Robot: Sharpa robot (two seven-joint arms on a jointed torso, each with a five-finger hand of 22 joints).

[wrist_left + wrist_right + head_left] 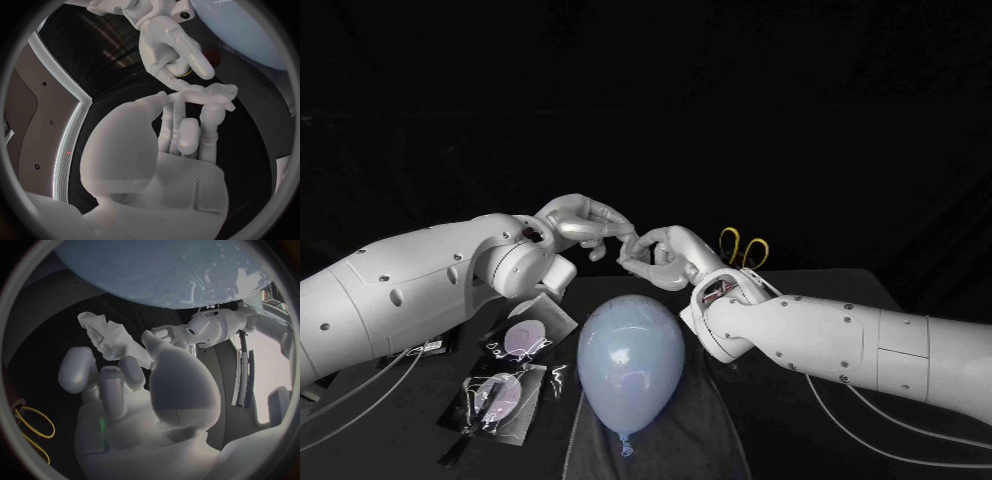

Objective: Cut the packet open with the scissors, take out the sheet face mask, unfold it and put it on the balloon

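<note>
A pale blue balloon [632, 358] lies on the table in front of me, knot toward the near edge; it also shows in the wrist views [250, 35] [169, 270]. Just beyond it my left hand [586, 224] and right hand [661, 256] meet fingertip to fingertip above the table. Between them is the white sheet face mask [214, 95] [109, 337], still folded and crumpled. My right hand [131, 390] pinches it between thumb and fingers, and my left hand's fingertips [187, 105] grip its other end. The yellow-handled scissors [744, 247] lie behind my right wrist.
Two dark face-mask packets [519, 340] [495, 400] lie left of the balloon, under my left forearm. A dark mat [697, 420] lies beneath the balloon. Cables trail off both arms near the table's front corners. The yellow scissor loops [31, 427] sit beside my right palm.
</note>
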